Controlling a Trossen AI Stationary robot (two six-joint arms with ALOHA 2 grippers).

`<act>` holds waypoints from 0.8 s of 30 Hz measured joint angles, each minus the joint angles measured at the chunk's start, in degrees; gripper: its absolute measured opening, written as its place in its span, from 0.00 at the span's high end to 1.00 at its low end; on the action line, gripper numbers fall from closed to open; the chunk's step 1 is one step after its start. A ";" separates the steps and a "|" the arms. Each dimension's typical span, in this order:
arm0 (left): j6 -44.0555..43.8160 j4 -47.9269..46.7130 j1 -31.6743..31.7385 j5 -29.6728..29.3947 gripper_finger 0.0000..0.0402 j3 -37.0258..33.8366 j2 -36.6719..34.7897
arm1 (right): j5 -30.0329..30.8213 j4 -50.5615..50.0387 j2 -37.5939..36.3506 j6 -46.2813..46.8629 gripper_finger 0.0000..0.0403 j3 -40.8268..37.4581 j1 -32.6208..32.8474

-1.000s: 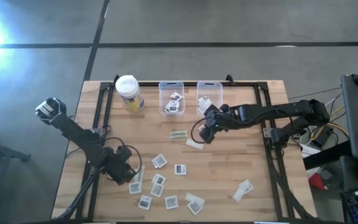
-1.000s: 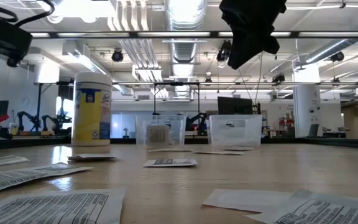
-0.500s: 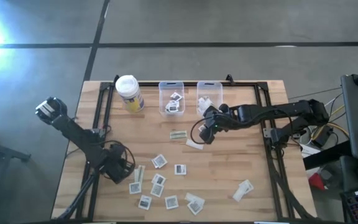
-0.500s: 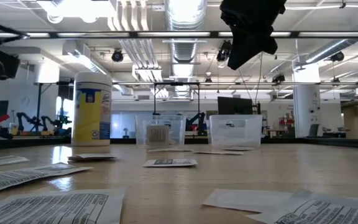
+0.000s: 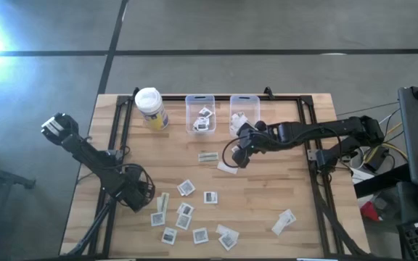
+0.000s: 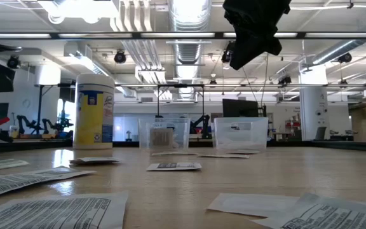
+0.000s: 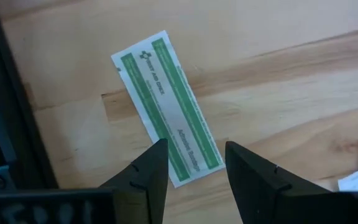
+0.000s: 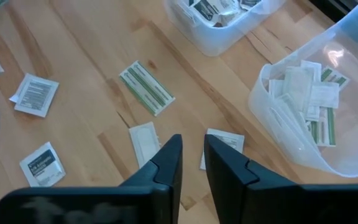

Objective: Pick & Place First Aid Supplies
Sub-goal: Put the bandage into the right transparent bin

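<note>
First aid packets lie flat and scattered on the wooden table: square ones with dark print [image 5: 186,188] and a green-striped strip [image 7: 166,106]. My left gripper [image 7: 194,163] hangs open, pointing down just above that strip's near end [image 5: 162,203], a finger on either side; I cannot tell whether it touches. My right gripper [image 8: 192,155] hovers over the table's middle [image 5: 239,155], slanting down, its fingers a narrow gap apart with nothing between them. Below it lie two plain white packets [image 8: 144,140] and another green strip [image 8: 146,88].
Two clear bins [image 5: 200,114] [image 5: 244,110] with packets inside stand at the far edge. The yellow container with a white lid [image 5: 151,109] is left of them. Two overlapping packets lie near right. Black frame rails [image 5: 122,123] run along the table's sides.
My left gripper has sunk toward the table over the green-striped strip and rolled about its own axis, staying open. The packets have not moved.
</note>
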 joint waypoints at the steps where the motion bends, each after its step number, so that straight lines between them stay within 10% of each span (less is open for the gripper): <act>1: -0.06 0.01 0.00 0.02 0.62 -0.20 0.00 | 0.00 0.03 0.00 0.02 0.84 0.00 0.14; 24: 2.92 7.98 0.02 1.11 0.80 -6.56 -0.09 | -0.09 1.62 0.00 0.46 0.85 0.00 3.11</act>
